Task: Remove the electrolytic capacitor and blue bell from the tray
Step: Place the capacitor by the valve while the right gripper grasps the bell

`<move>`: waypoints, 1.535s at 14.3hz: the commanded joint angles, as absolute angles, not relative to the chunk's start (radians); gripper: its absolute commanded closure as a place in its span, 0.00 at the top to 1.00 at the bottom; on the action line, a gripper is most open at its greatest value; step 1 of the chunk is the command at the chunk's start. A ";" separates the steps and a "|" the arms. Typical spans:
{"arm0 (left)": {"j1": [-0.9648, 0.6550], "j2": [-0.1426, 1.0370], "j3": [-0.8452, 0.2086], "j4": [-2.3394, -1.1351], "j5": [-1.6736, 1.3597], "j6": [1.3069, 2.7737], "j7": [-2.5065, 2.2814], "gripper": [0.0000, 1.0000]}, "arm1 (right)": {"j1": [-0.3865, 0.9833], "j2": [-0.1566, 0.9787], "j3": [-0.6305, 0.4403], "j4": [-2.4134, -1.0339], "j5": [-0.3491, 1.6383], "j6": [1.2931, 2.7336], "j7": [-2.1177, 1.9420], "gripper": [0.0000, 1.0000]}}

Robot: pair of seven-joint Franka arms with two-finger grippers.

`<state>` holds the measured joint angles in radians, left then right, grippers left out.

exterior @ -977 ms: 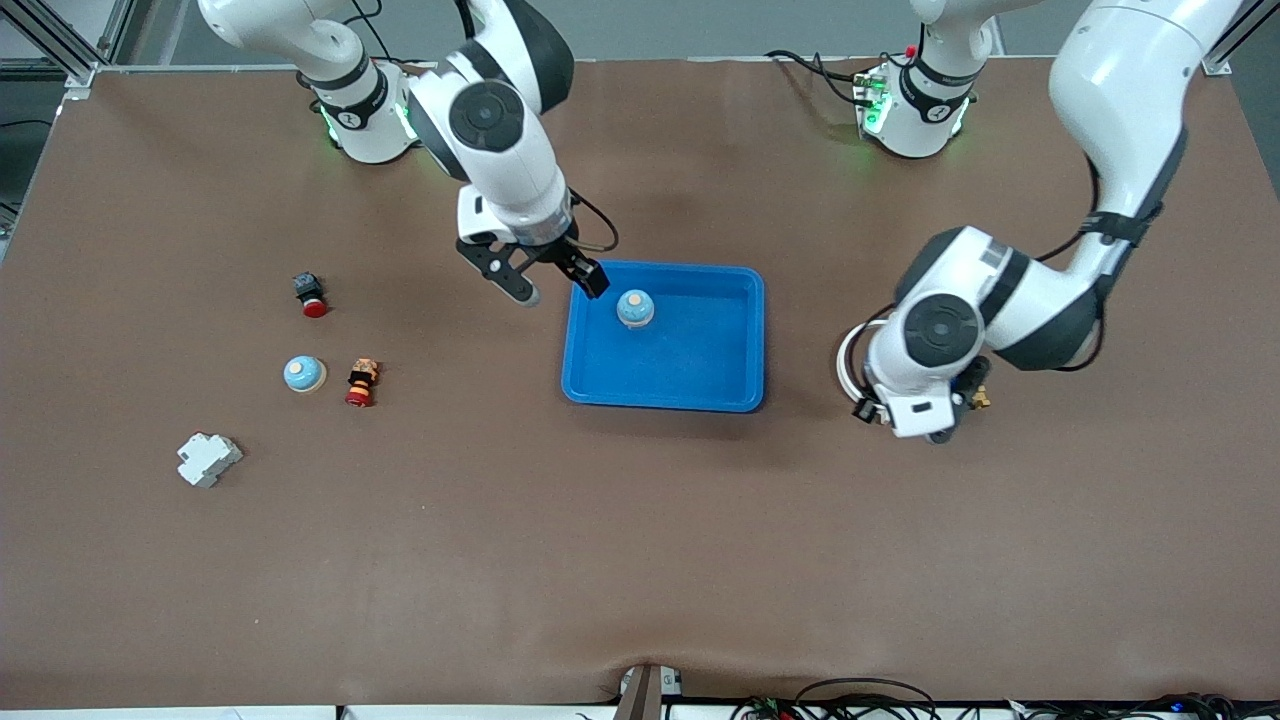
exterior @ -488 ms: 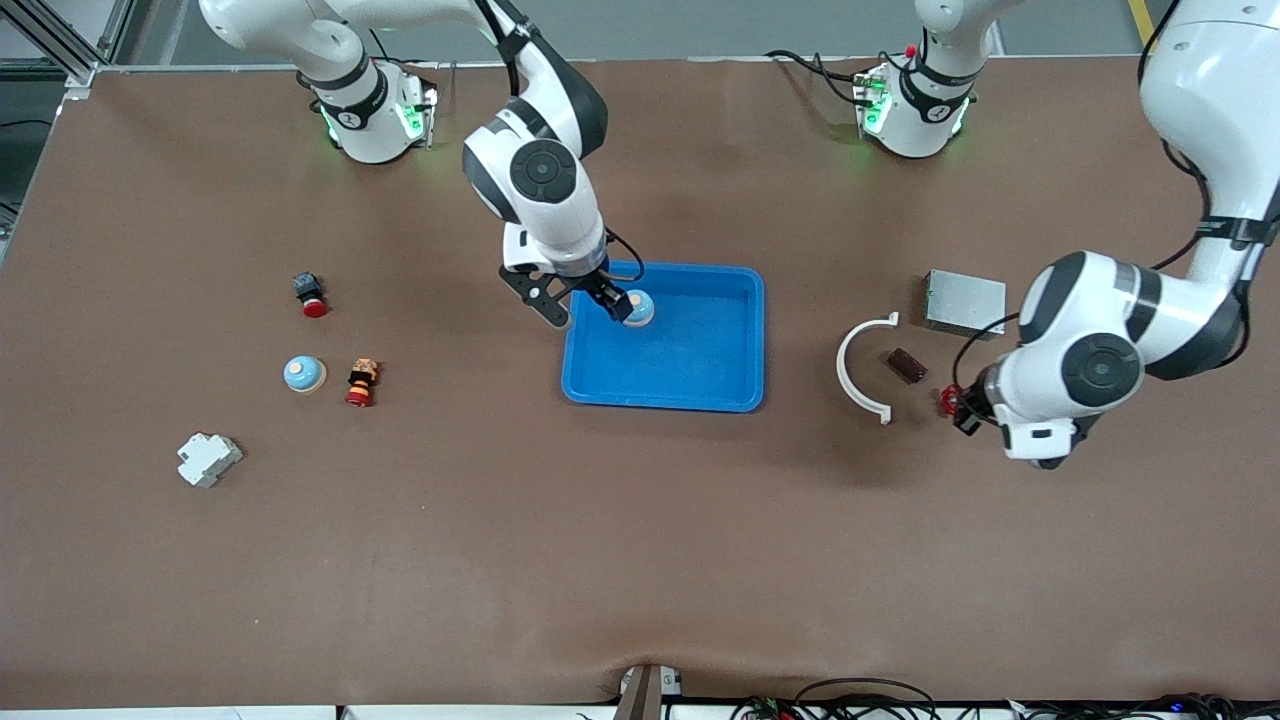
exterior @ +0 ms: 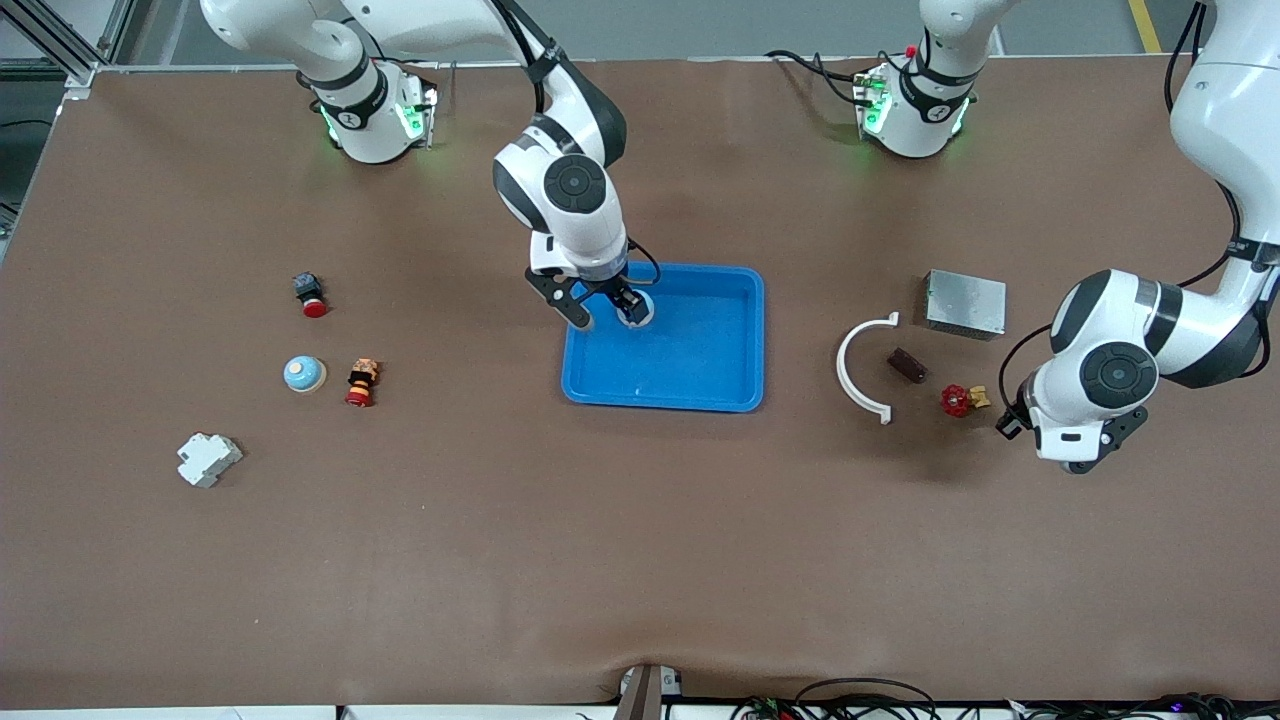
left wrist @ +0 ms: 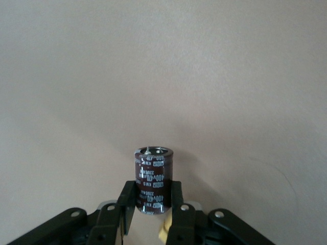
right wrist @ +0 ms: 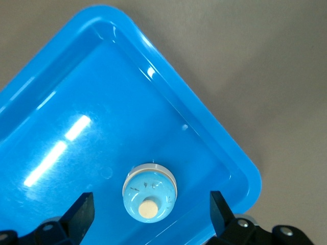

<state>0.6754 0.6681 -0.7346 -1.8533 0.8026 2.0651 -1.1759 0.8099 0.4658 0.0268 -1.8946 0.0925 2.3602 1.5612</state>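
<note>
1. I am watching the right tool (exterior: pixel 605 310) hovering above the blue tray (exterior: pixel 700 385), at the corner toward the right arm's base, with its fingers (right wrist: pixel 82 217) spread wide on either side of a blue bell (right wrist: pixel 149 192) and not touching it.
2. The bell is resting on the tray floor, near that same corner.
3. The left tool (left wrist: pixel 152 214) is hanging over bare worktop (exterior: pixel 640 560) at the left arm's end, and its fingers are clamping a dark capacitor (left wrist: pixel 153 179), which is standing upright between them.
4. In the front view the left wrist is hiding that capacitor.
5. I am also seeing a second bell (exterior: pixel 303 373) lying at the right arm's end of the worktop, just beside a red-capped button (exterior: pixel 361 382).
6. A red valve (exterior: pixel 957 400), a white curved piece (exterior: pixel 868 404) and a grey metal box (exterior: pixel 964 303) are lying near the left tool.
</note>
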 commanded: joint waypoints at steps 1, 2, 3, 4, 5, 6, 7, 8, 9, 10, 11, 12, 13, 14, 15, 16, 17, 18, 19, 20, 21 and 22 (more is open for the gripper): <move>0.699 0.667 -0.749 -1.876 0.848 2.083 -1.164 0.00 | 0.844 0.503 0.011 -1.871 0.060 2.385 1.629 1.00; 0.699 0.667 -0.749 -1.884 0.848 2.089 -1.164 0.00 | 0.847 0.511 0.011 -1.871 0.046 2.393 1.647 1.00; 0.701 0.667 -0.749 -1.894 0.850 2.109 -1.163 0.00 | 0.848 0.517 0.012 -1.871 0.037 2.404 1.661 1.00; 0.710 0.664 -0.749 -1.905 0.851 2.132 -1.135 0.00 | 0.851 0.525 0.012 -1.871 0.034 2.413 1.673 1.00; 0.738 0.664 -0.749 -1.908 0.851 2.141 -1.102 0.00 | 0.856 0.534 0.012 -1.871 0.032 2.418 1.675 1.00; 0.758 0.669 -0.749 -1.913 0.851 2.148 -1.066 0.00 | 0.859 0.540 0.011 -1.870 0.034 2.425 1.677 1.00; 0.764 0.669 -0.749 -1.922 0.850 2.164 -1.046 0.00 | 0.859 0.548 0.011 -1.870 0.034 2.439 1.681 1.00; 0.765 0.669 -0.749 -1.925 0.850 2.174 -1.045 0.00 | 0.861 0.560 0.011 -1.868 0.032 2.456 1.698 1.00; 0.764 0.672 -0.749 -1.925 0.850 2.174 -1.045 0.00 | 0.867 0.578 0.011 -1.855 0.028 2.460 1.704 1.00; 0.764 0.676 -0.749 -1.925 0.850 2.174 -1.045 0.00 | 0.867 0.597 0.011 -1.839 0.026 2.461 1.710 1.00; 0.762 0.676 -0.749 -1.924 0.850 2.174 -1.043 0.00 | 0.870 0.615 0.011 -1.823 0.023 2.461 1.726 1.00; 0.762 0.676 -0.749 -1.922 0.850 2.174 -1.045 0.09 | 0.873 0.632 0.009 -1.807 0.014 2.461 1.735 1.00; 0.762 0.673 -0.749 -1.922 0.850 2.175 -1.043 0.31 | 0.873 0.644 0.009 -1.796 0.006 2.461 1.750 1.00; 0.764 0.669 -0.749 -1.919 0.850 2.175 -1.043 0.52 | 0.873 0.655 0.009 -1.783 -0.006 2.461 1.762 1.00; 0.762 0.666 -0.750 -1.917 0.850 2.174 -1.043 0.78 | 0.873 0.660 0.009 -1.778 -0.015 2.461 1.772 1.00; 0.762 0.661 -0.752 -1.914 0.848 2.175 -1.045 1.00 | 0.874 0.660 0.011 -1.778 -0.015 2.461 1.775 1.00; 0.764 0.644 -0.756 -1.911 0.847 2.175 -1.046 1.00 | 0.874 0.660 0.011 -1.778 -0.015 2.461 1.775 1.00; 0.762 0.625 -0.759 -1.907 0.845 2.175 -1.046 1.00 | 0.874 0.660 0.011 -1.776 -0.015 2.461 1.775 1.00; 0.761 0.614 -0.773 -1.893 0.845 2.174 -1.046 1.00 | 0.874 0.660 0.011 -1.778 -0.017 2.461 1.775 1.00; 0.762 0.611 -0.794 -1.878 0.844 2.169 -1.046 1.00 | 0.874 0.661 0.011 -1.778 -0.020 2.461 1.775 1.00; 0.764 0.597 -0.808 -1.873 0.844 2.168 -1.039 1.00 | 0.874 0.661 0.011 -1.778 -0.024 2.461 1.776 1.00; 0.764 0.580 -0.819 -1.871 0.836 2.166 -1.016 1.00 | 0.874 0.663 0.011 -1.778 -0.025 2.461 1.776 1.00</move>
<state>0.7568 0.6327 -0.7916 -1.8635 0.8298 2.1760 -1.0427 0.8588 0.6503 0.0232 -1.7972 -0.0034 2.4639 1.7442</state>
